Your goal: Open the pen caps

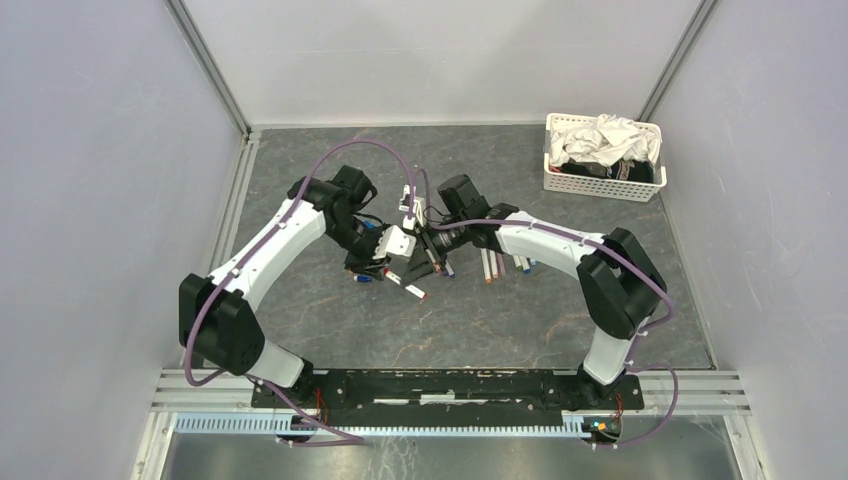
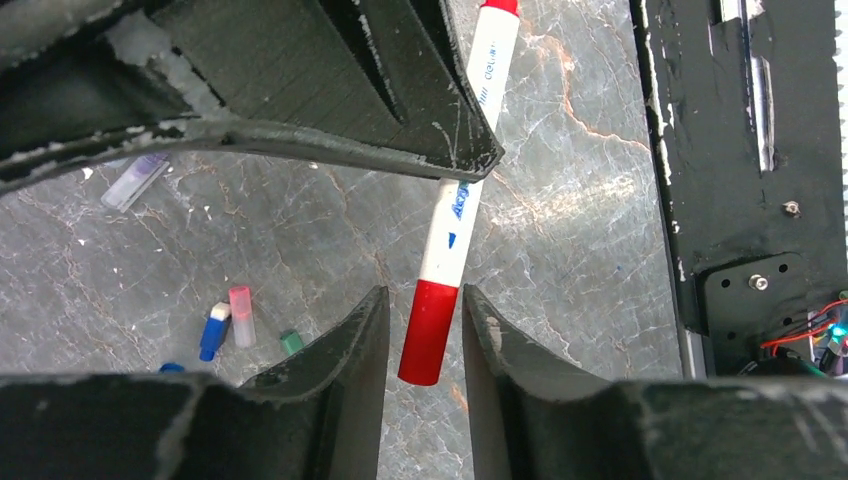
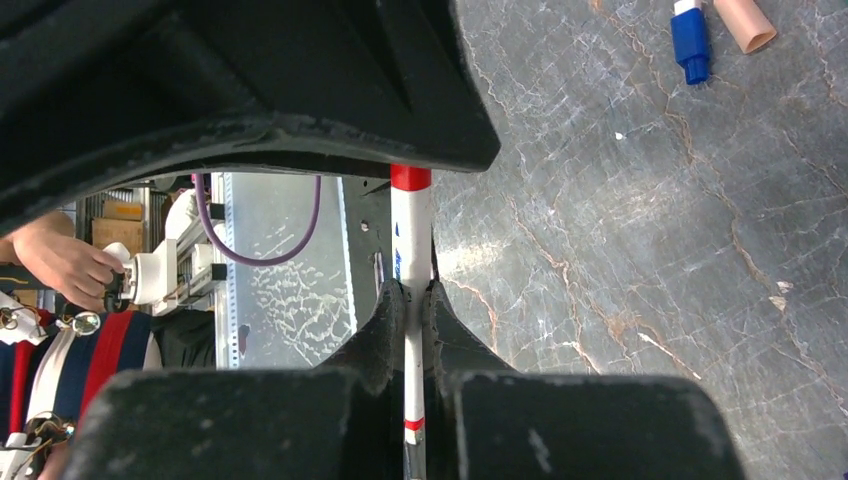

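My right gripper [image 3: 413,288] is shut on the white barrel of a red pen [image 3: 411,230], held up off the table. In the left wrist view its red cap [image 2: 430,335] hangs between the fingers of my left gripper [image 2: 425,292]. Those jaws stand close on either side of the cap, with a thin gap on the left. Seen from above, the left gripper [image 1: 383,262] and right gripper [image 1: 428,262] meet at mid-table. Loose caps lie on the table: blue [image 2: 213,332], pink [image 2: 241,315], green [image 2: 291,342] and lilac [image 2: 135,181].
Several pens [image 1: 505,265] lie in a row just right of the grippers. A white mesh basket [image 1: 600,185] holding cloth stands at the back right. The black base rail [image 2: 740,150] runs along the near edge. A blue cap [image 3: 690,40] lies beyond the right gripper.
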Motion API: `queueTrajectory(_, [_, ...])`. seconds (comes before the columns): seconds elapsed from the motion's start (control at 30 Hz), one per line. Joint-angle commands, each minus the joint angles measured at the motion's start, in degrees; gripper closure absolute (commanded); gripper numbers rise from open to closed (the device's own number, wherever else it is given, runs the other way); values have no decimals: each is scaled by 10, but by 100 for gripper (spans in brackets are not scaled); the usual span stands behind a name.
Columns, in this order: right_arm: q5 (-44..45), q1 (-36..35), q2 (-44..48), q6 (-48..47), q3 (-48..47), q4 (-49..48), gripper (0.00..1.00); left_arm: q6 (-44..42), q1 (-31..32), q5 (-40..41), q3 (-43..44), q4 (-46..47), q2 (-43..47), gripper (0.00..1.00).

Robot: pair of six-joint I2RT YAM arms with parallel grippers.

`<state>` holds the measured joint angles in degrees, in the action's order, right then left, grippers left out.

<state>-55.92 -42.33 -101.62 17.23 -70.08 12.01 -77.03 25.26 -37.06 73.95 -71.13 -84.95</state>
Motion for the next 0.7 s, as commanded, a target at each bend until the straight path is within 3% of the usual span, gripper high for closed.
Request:
queueTrajectory(0.0, [-21, -1, -10, 11, -23, -30, 100, -25, 5, -1, 7, -20, -7, 67])
queueTrajectory(0.03, [-21, -2, -12, 12, -23, -31, 100, -26, 5, 0, 10, -23, -9, 73])
queueTrajectory(0.13, [-16, -6, -23, 22, -26, -36, 78, -26, 7, 5, 20, -32, -16, 97])
queueTrajectory(0.2, [-16, -15, -35, 29, -36, -39, 70, -25, 8, 7, 25, -36, -17, 98])
queueTrajectory(0.3, [-15, -28, -54, 50, -52, -57, 67, -24, 8, 5, 31, -36, -17, 98])
queueTrajectory(0.4, [-11, -35, -66, 65, -63, -69, 72, -20, 9, 9, 36, -36, -16, 98])
queueTrajectory(0.57, [14, -33, -61, 26, -66, -11, 100, -26, 9, 50, 26, -32, -8, 98])
queueTrajectory(0.67, [36, -29, -46, -5, -47, 34, 100, -30, 8, 92, 20, -29, -7, 98])
